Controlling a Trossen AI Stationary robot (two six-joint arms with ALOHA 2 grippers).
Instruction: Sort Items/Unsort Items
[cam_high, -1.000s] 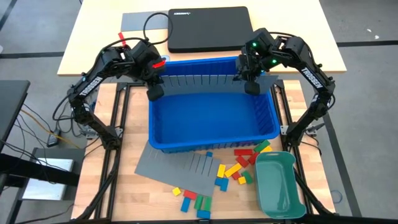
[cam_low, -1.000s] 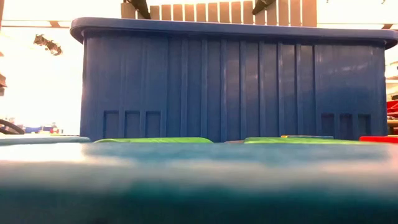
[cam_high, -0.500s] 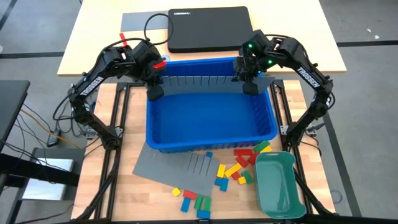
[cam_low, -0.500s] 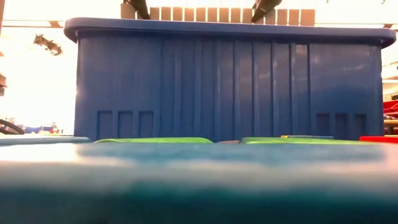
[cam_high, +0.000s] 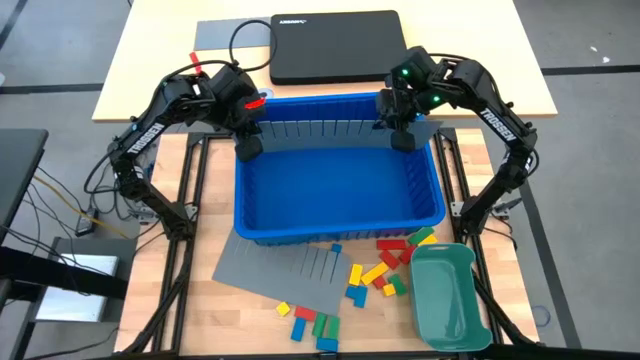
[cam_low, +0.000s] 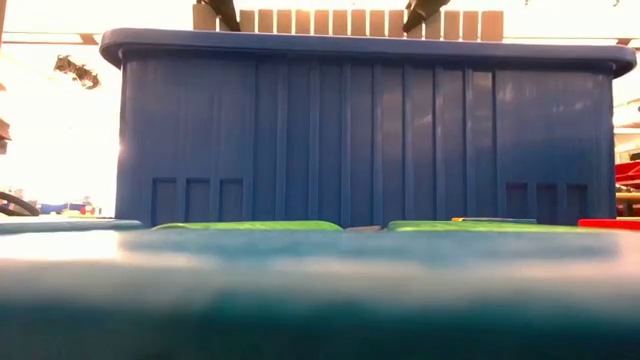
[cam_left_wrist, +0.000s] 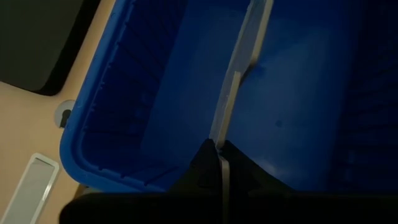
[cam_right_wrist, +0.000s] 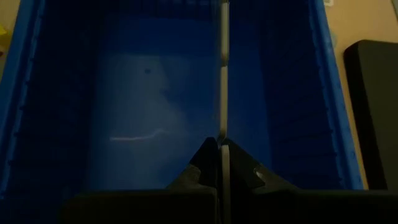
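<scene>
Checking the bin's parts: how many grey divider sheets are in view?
2. The upright sheet spans the blue bin's far end, pinched by the left gripper and right gripper; the flat sheet lies on the table before the bin.

We see the toy blocks (cam_high: 372, 273), small rectangular pieces in red, yellow, green and blue, lying loose on the wooden table in front of the big blue bin. None of them is in the bin. One cluster of red, yellow and green blocks (cam_high: 405, 247) sits just beside the teal tray's near-bin end, some touching one another. A second group of blue, red and green blocks (cam_high: 315, 325) lies farther out, near the edge of the grey sheet, with one small yellow block (cam_high: 284, 308) beside it.
</scene>
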